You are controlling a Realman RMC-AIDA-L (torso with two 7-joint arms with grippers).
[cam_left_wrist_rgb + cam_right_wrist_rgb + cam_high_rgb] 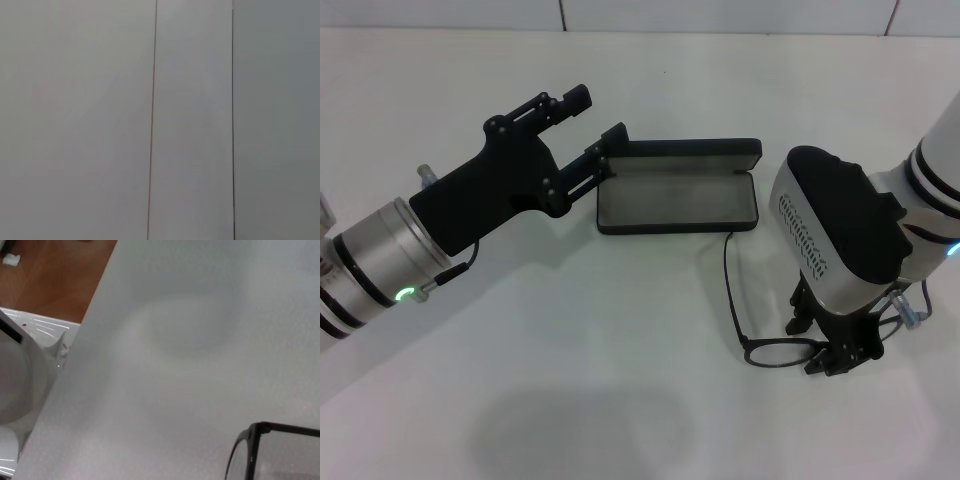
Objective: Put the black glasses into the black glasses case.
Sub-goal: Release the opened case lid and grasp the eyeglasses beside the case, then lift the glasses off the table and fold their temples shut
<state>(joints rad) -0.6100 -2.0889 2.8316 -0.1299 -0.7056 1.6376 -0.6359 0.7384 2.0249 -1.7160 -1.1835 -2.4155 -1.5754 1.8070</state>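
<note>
The black glasses case [676, 203] lies open on the white table, grey lining up, with its lid standing along the far side. My left gripper [595, 118] is open at the case's left end, and its nearer finger [610, 137] is well above the lid, only overlapping its end in the head view. The black glasses [767, 352] lie on the table in front of the case, one temple arm [727, 275] pointing toward it. My right gripper [823, 345] is down over the right part of the frame. A corner of the frame shows in the right wrist view [254, 440].
The white table [620, 330] has its near edge in the right wrist view [75, 355], with wooden floor [55, 275] and a white robot part [20, 385] beyond it. The left wrist view shows only a plain white surface with two thin seams [152, 120].
</note>
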